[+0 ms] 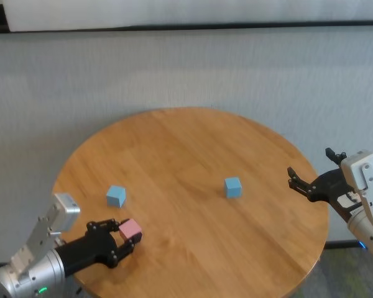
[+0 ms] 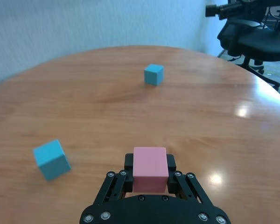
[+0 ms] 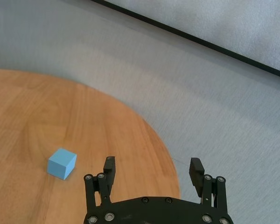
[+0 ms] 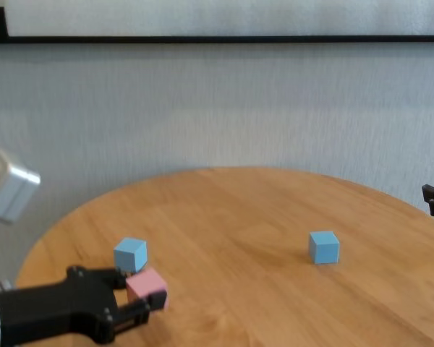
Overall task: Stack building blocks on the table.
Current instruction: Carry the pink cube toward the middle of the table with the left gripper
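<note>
Honey-brown planks of the round table (image 1: 193,161) fill my head view. My left gripper (image 1: 125,236) reaches in over the near left edge, jaws clamped on the pink block (image 1: 130,230); one blue block (image 1: 116,196) sits just beyond it and the second blue block (image 1: 233,187) stands right of the table's middle, bare wood all around it. My right gripper (image 1: 301,181) hovers at the right edge, jaws wide apart.

From my left wrist, the pink cube (image 2: 150,169) sits squarely between my fingers (image 2: 126,179), with open tabletop stretching ahead to the far edge.

From my right wrist, my spread fingers (image 3: 109,170) hang over the table's rim, nothing between them.

From my chest, the pink block (image 4: 146,288) in my jaws appears just off the wood near the left edge, close beside the nearer blue block (image 4: 130,254).
</note>
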`<state>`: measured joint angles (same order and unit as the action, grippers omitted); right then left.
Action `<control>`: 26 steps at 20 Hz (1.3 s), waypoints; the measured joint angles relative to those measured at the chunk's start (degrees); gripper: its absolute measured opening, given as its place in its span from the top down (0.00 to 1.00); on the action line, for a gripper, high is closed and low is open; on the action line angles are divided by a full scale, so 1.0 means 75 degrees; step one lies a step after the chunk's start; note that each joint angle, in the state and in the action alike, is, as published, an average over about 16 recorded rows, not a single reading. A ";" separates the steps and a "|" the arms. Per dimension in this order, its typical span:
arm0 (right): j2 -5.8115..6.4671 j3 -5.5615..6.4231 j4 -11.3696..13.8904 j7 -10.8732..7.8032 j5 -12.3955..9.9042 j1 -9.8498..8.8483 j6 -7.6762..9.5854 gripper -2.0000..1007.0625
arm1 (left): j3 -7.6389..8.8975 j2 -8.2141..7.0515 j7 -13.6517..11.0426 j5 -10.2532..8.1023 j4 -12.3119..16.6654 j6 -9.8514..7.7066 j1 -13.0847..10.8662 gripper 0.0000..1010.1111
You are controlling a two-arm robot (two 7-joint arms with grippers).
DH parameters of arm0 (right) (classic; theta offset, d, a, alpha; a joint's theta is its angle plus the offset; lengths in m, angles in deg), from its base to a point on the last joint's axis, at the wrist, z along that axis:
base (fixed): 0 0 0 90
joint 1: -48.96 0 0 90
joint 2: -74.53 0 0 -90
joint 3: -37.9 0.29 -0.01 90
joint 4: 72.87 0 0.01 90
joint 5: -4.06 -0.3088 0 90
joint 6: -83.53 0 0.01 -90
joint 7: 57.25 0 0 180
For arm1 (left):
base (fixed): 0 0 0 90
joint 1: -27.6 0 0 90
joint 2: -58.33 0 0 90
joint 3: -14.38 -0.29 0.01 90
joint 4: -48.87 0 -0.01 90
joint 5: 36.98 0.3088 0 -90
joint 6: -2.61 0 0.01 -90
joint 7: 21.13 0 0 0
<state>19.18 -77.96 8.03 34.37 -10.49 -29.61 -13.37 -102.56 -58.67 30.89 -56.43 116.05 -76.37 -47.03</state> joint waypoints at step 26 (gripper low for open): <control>0.0000 0.0000 0.0000 0.0000 0.0000 0.0000 0.0000 0.01 | -0.0604 0.0834 -0.0386 0.0650 -0.1105 0.0145 0.1601 0.61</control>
<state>19.18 -77.96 8.03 34.37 -10.49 -29.61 -13.37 -107.09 -52.42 28.00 -51.55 107.76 -75.29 -35.02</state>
